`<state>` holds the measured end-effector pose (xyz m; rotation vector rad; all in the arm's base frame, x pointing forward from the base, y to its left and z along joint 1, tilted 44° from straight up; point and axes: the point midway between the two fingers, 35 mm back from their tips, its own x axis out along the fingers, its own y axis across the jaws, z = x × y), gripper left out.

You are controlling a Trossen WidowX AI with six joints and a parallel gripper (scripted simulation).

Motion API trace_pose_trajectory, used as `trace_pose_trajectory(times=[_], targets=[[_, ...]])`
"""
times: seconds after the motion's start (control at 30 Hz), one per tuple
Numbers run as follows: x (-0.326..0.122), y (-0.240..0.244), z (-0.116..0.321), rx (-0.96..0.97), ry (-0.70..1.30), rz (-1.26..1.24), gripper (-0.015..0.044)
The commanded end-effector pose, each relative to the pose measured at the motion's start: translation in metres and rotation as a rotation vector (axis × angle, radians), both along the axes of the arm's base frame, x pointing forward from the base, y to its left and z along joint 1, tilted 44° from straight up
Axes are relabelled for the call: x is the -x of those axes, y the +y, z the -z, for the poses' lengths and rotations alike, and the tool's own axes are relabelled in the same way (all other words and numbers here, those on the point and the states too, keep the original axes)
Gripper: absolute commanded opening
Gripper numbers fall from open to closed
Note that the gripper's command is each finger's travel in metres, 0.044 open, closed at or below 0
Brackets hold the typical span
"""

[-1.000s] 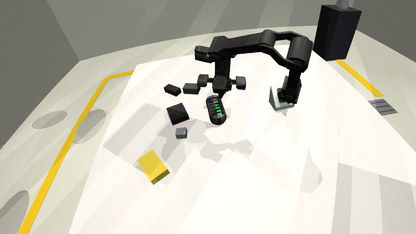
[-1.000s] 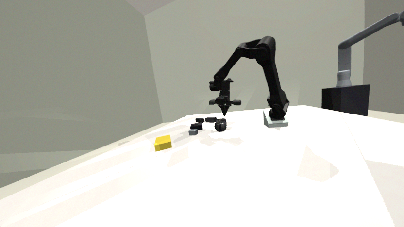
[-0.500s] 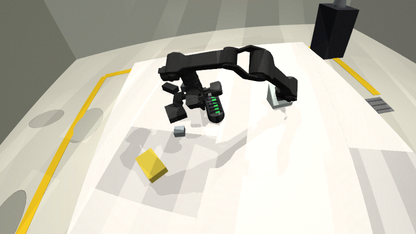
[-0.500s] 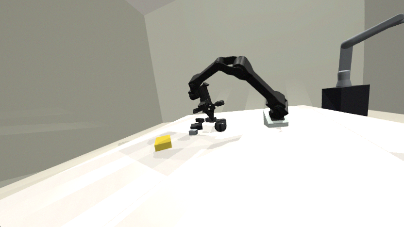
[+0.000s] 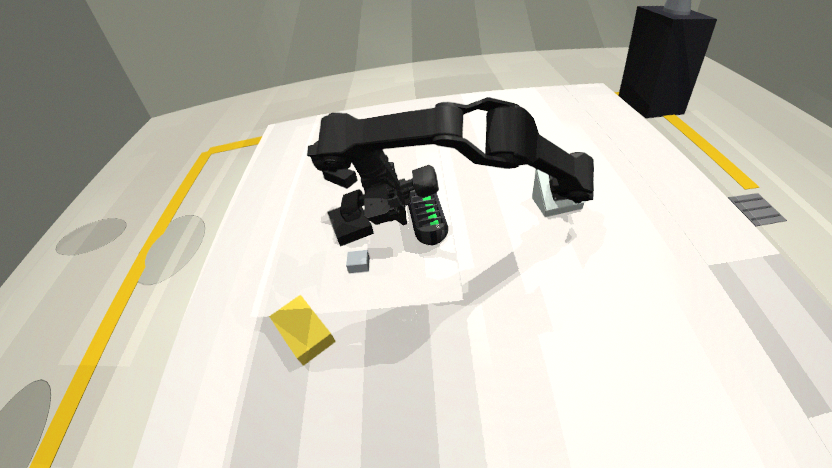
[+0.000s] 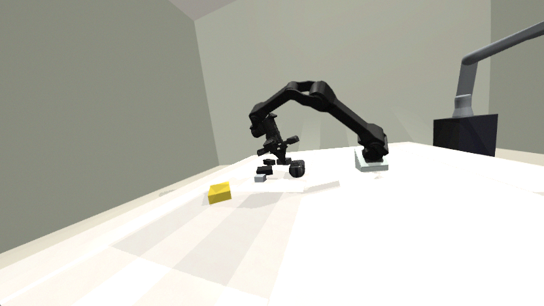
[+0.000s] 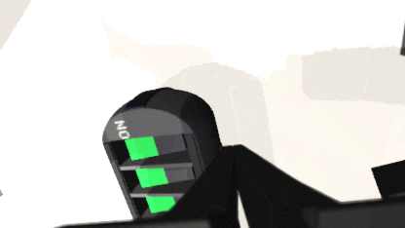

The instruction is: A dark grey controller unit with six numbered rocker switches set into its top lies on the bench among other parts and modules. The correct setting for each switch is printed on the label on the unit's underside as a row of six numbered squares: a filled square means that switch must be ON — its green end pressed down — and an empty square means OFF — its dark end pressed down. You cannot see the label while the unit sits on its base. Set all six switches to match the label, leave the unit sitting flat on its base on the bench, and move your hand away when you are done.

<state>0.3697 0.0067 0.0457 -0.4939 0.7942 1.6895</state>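
Note:
The dark grey controller unit (image 5: 431,235) (image 6: 297,170) (image 7: 161,117) sits on its base, with its switches facing up. Several green switch ends show in the top view. In the wrist view, three green ends show at the end nearest the "ON" print; the rest are hidden by the gripper or out of frame. The underside label is hidden. My gripper (image 5: 403,222) (image 6: 284,162) (image 7: 236,147) is shut and empty, tips down, just beside the unit's long side. In the wrist view its tips overlap the unit's side edge; I cannot tell whether they touch.
A black block (image 5: 350,230) (image 6: 264,170) and a small blue-grey block (image 5: 357,261) (image 6: 259,178) lie left of the unit in the top view. A yellow block (image 5: 302,328) (image 6: 219,193) lies nearer the camera. Two dark blocks, one small (image 6: 269,161) and one wider (image 6: 288,161), lie behind.

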Motion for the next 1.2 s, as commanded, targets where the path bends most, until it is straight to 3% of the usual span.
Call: trace_pose_trajectory(times=[0.0,0.5,0.83,1.03,1.17], targets=[[0.000,0.000,0.000,0.000,0.001,0.000,0.0000],[0.000,0.000,0.000,0.000,0.001,0.001,0.0000],[0.051,-0.100,0.049,-0.152,-0.228,0.104,0.0263],[0.057,-0.105,0.052,-0.161,-0.248,0.113,0.0420],[0.057,-0.104,0.054,-0.161,-0.248,0.113,0.0440]])
